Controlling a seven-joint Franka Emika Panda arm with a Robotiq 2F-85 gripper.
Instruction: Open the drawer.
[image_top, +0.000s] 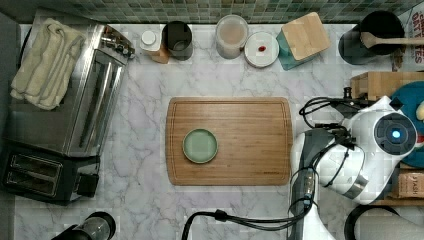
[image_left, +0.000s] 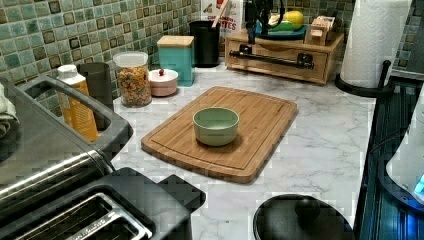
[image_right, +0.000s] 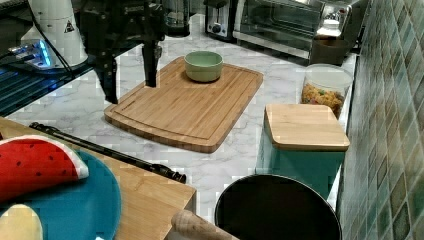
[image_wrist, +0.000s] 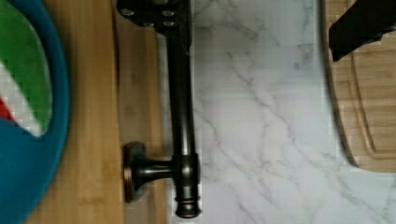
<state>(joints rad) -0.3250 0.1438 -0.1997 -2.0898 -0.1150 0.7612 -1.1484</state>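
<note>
Top view first: we see the arm (image_top: 350, 150) at the cutting board's (image_top: 229, 141) right side, and past it the wooden box that holds the drawer (image_top: 382, 82), partly hidden under the arm and a blue plate (image_top: 412, 105).

Left view: the drawer (image_left: 280, 59) sits closed at the far end of the worktop (image_left: 320, 145), beyond the board (image_left: 250, 135), and its black bar handle (image_left: 272, 57) runs level across the drawer front, roughly parallel to the board's far edge. Our hand (image_left: 252, 27) hangs above the end of the handle nearer the left view's left.

Right view: the handle (image_right: 107, 150) lies along the front of the box, between the plate (image_right: 95, 210) and the board (image_right: 185, 107). Two dark fingers (image_right: 150, 65) stand apart, over the worktop just off the board's near corner, with nothing between them.

Wrist view: the handle (image_wrist: 182, 116) runs lengthwise beside the drawer front (image_wrist: 135, 93), one post and its end knob clear. One finger (image_wrist: 175, 18) sits on the handle's line, the other (image_wrist: 359, 28) well apart on the board's side. We judge the hand wide open, empty and not yet straddling the bar, the gap being to its board side, so the next move is across and down onto it, then a pull toward the board.
</note>
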